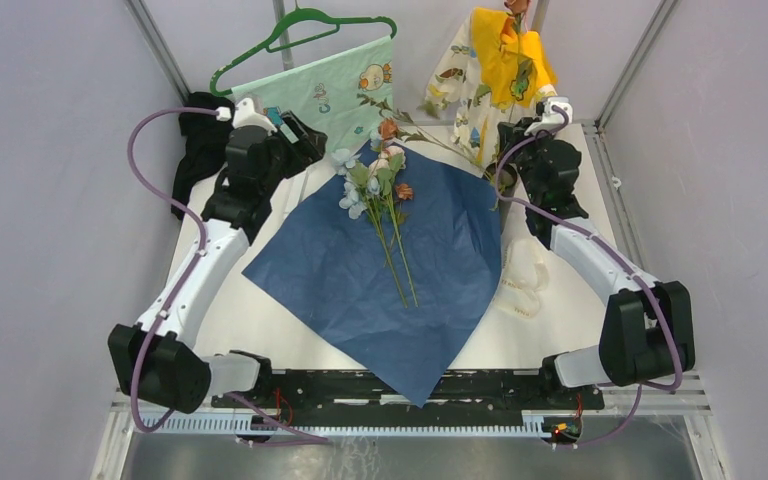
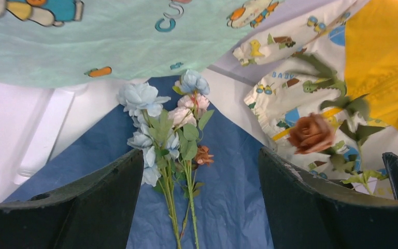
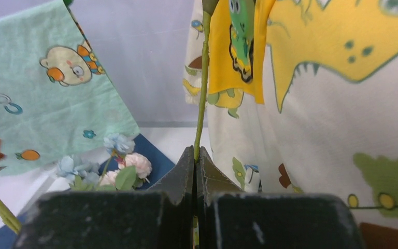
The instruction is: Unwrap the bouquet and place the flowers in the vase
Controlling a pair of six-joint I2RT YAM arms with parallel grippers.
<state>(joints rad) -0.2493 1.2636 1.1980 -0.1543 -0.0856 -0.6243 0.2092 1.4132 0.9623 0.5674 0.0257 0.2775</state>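
Green flower stem pinched in R gripper jaws (pressed tight); L gripper jaws spread wide.

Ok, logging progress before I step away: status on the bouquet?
Left gripper open, facing the flowers lying on the wrapping paper, spread flat. Right gripper shut on one green stem. Yellow-and-white garment hangs just behind it.
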